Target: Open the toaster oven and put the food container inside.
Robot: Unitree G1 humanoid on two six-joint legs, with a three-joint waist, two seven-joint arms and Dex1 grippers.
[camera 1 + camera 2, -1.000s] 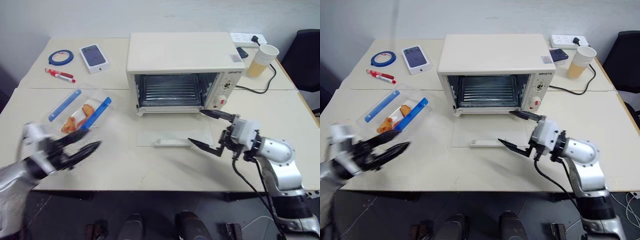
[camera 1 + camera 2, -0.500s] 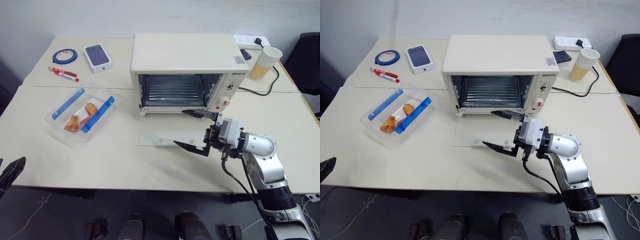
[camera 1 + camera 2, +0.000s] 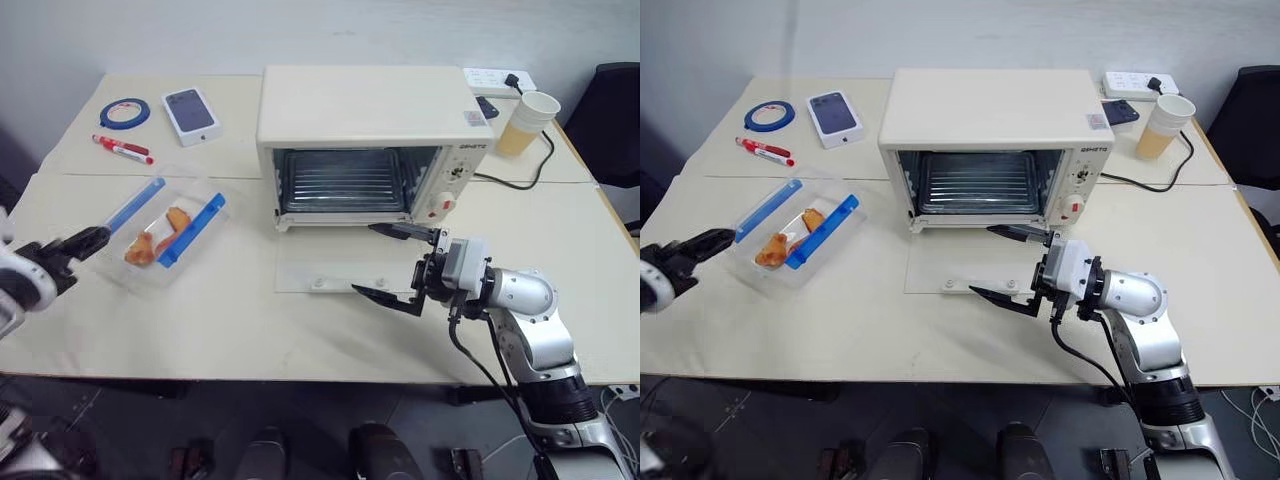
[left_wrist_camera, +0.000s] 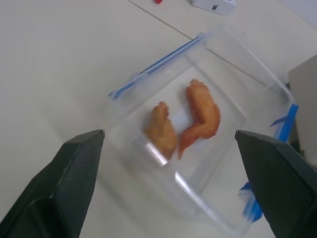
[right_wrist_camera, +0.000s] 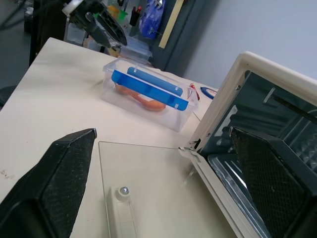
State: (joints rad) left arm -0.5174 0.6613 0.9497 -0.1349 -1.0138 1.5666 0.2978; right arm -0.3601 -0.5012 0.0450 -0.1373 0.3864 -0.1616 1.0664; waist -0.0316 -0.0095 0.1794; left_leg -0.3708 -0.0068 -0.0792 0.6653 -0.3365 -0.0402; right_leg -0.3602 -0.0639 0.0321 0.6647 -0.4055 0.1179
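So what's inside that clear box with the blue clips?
The food container holds two orange-brown food pieces, lying side by side on its clear bottom. Its walls are see-through, so nothing in it is hidden.

food container (image 3: 160, 232) left of toaster oven (image 3: 370, 140) (apart)
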